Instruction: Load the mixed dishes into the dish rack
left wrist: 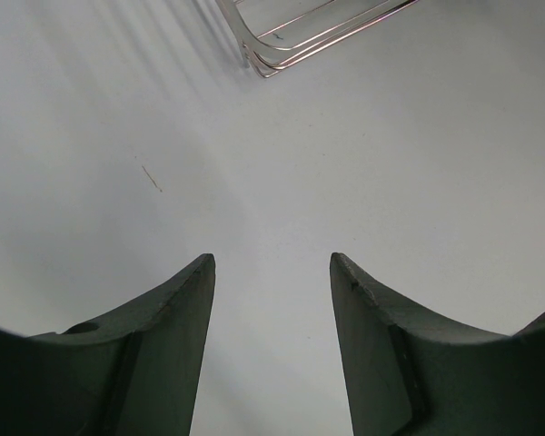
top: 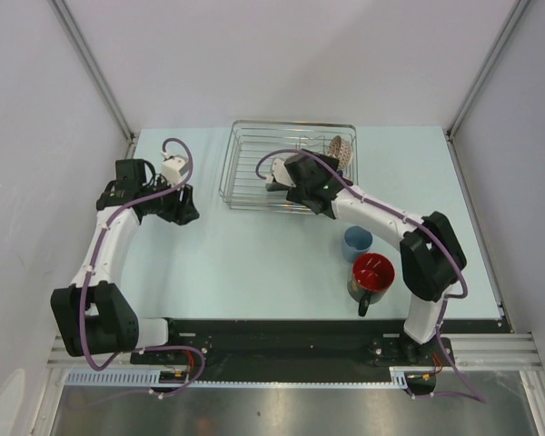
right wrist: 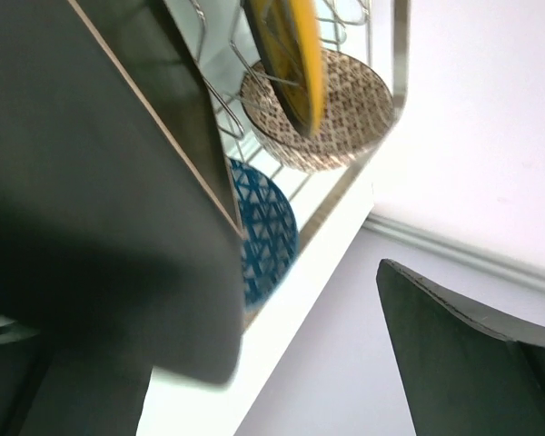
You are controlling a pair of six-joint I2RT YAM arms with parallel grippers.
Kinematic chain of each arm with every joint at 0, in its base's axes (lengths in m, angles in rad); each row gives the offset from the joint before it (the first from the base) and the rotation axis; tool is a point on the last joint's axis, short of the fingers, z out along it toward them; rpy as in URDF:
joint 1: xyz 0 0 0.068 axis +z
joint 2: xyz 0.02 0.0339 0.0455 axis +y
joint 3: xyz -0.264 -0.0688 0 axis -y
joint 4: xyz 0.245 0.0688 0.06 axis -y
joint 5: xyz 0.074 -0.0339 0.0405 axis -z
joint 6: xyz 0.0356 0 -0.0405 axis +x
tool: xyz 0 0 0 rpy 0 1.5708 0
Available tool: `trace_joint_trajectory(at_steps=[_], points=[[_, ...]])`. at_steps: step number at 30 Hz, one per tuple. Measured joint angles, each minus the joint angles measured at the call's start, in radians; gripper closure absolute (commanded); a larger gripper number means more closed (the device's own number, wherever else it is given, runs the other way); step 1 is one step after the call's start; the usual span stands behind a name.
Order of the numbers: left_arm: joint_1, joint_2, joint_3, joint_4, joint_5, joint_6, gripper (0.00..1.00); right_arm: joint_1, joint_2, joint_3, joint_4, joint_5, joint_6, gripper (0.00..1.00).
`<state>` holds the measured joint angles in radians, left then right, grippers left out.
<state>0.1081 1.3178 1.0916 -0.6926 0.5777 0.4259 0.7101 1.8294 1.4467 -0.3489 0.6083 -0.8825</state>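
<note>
White-and-black right arm reaches from the near edge of the bench over the dish rack, right claw spread wide and empty, the blue patterned bowl just beyond it in the rack beside the pinkish-beige bowl.

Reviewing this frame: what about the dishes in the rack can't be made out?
Right wrist view: blue bowl half behind a finger; yellow plate cut by the top edge.
Top view: right arm covers the dish rack's middle, hiding the blue bowl.
Left wrist view: only a rack corner shows, no dishes.
</note>
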Motion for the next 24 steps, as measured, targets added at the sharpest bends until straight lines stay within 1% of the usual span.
trace_joint_trajectory(at_steps=[3,7,8,9,10,11,12,13,14,15,16,19,20,21,22,24], points=[[0.0,0.0,0.0,0.001,0.002,0.0,0.41,0.017,-0.074,-0.009,-0.048,0.01,0.056,0.0],[0.0,0.0,0.0,0.003,0.003,0.0,0.41,0.055,-0.223,-0.01,-0.133,0.019,0.167,0.0],[0.0,0.0,0.0,0.003,0.003,0.0,0.41,0.066,-0.267,-0.01,-0.155,0.023,0.215,0.0],[0.0,0.001,0.0,0.003,0.004,0.0,0.41,0.074,-0.309,-0.01,-0.174,0.03,0.277,0.0],[0.0,0.002,0.0,0.003,0.005,-0.001,0.41,0.08,-0.356,-0.009,-0.195,0.023,0.38,0.0],[0.0,0.004,0.0,0.004,0.006,-0.003,0.41,0.066,-0.402,-0.009,-0.224,-0.032,0.479,0.0],[0.0,0.006,0.0,0.005,0.008,-0.006,0.41,0.034,-0.448,-0.008,-0.253,-0.113,0.566,0.0],[0.0,0.009,0.0,0.007,0.011,-0.008,0.41,-0.024,-0.486,-0.006,-0.28,-0.184,0.649,0.0],[0.0,0.012,0.0,0.011,0.013,-0.009,0.41,-0.075,-0.516,-0.005,-0.306,-0.227,0.723,0.0],[-0.002,0.018,0.002,0.016,0.014,-0.011,0.41,-0.109,-0.536,-0.007,-0.333,-0.222,0.787,0.0],[-0.006,0.024,0.003,0.021,0.014,-0.016,0.41,-0.109,-0.55,-0.019,-0.356,-0.195,0.836,0.0],[-0.038,0.044,0.005,0.037,0.003,-0.026,0.41,0.047,-0.57,-0.07,-0.438,-0.148,0.951,0.01],[-0.061,0.049,0.005,0.042,-0.002,-0.027,0.41,0.105,-0.571,-0.092,-0.465,-0.146,0.995,0.03],[-0.084,0.054,0.008,0.045,-0.003,-0.033,0.41,0.16,-0.571,-0.117,-0.495,-0.143,1.039,0.09],[-0.107,0.06,0.011,0.049,-0.002,-0.037,0.41,0.202,-0.575,-0.144,-0.528,-0.142,1.079,0.12],[-0.135,0.076,0.024,0.056,0.005,-0.051,0.42,0.255,-0.591,-0.2,-0.58,-0.141,1.149,0.17]])
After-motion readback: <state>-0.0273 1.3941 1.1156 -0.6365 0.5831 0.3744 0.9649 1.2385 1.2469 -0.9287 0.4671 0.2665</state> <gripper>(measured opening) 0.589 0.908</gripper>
